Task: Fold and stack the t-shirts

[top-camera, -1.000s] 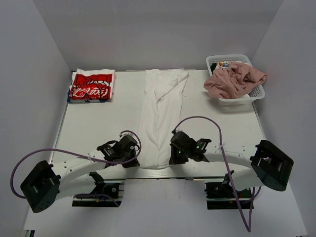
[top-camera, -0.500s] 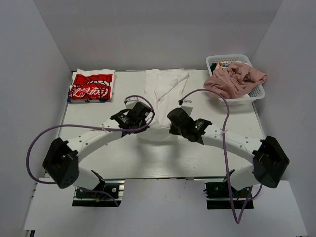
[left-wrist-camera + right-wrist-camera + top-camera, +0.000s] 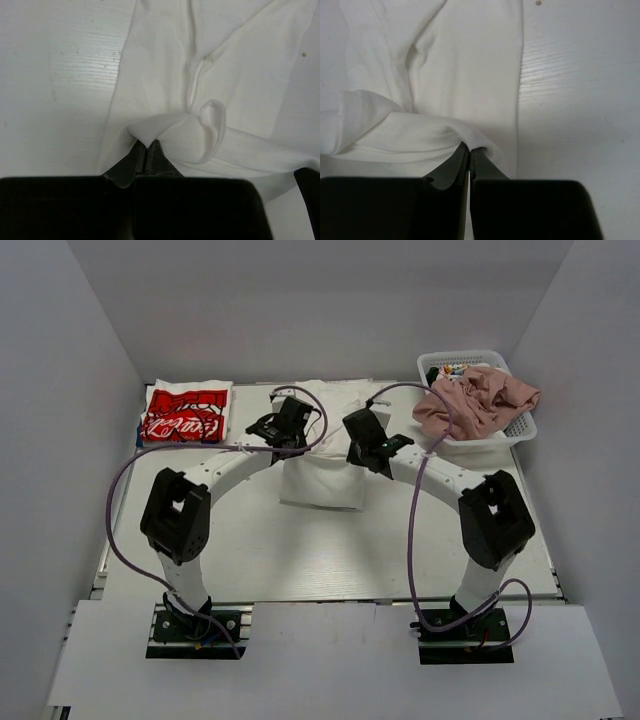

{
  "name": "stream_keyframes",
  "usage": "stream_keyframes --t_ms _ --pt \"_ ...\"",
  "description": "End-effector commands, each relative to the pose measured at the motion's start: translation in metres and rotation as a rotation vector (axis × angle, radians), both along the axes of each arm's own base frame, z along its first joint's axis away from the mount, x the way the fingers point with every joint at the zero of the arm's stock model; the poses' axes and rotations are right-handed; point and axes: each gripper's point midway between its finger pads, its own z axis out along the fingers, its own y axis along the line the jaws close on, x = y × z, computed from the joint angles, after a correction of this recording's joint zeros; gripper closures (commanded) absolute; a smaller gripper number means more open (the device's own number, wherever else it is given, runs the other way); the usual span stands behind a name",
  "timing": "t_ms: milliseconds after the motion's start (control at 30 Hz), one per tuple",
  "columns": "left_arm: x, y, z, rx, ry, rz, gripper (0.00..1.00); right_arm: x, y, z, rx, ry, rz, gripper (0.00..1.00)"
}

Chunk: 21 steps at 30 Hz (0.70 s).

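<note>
The plain white t-shirt point(image 3: 322, 480) lies folded back on itself in the middle of the table, its near half carried over the far half. My left gripper point(image 3: 290, 440) is shut on the hem's left corner point(image 3: 150, 131), and my right gripper point(image 3: 362, 452) is shut on the right corner point(image 3: 470, 140). Both hold the cloth a little above the shirt's far part point(image 3: 220, 55). At the far left sits the folded white t-shirt with red print point(image 3: 186, 414). The dusty-pink t-shirt point(image 3: 474, 400) is heaped in the basket.
A white lattice basket point(image 3: 520, 430) stands at the far right corner with the pink shirt spilling over its rim. Grey walls close in the table point(image 3: 300, 550) on three sides. Purple cables loop from both arms.
Both grippers have carried the white shirt's near hem from the table's front edge toward the far side, doubling the shirt over itself. The arms now stretch far forward.
</note>
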Motion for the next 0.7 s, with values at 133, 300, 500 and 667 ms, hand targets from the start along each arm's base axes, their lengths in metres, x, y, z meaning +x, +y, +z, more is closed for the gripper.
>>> stream_keyframes --t_ms 133,300,500,667 --pt "0.056 0.001 -0.005 0.002 -0.032 -0.02 1.0 0.054 0.006 -0.005 0.052 0.026 0.035 1.0" --pt "0.082 -0.002 -0.028 -0.009 0.007 -0.027 0.56 0.085 0.004 -0.027 0.054 0.083 0.014 0.62" --pt "0.091 0.003 -0.005 -0.007 -0.03 -0.065 0.05 0.08 0.002 -0.015 0.063 0.069 0.05 0.12" --pt "0.045 0.029 -0.007 -0.008 0.012 -0.011 0.0 0.037 -0.004 -0.016 0.095 0.097 0.124 0.1"
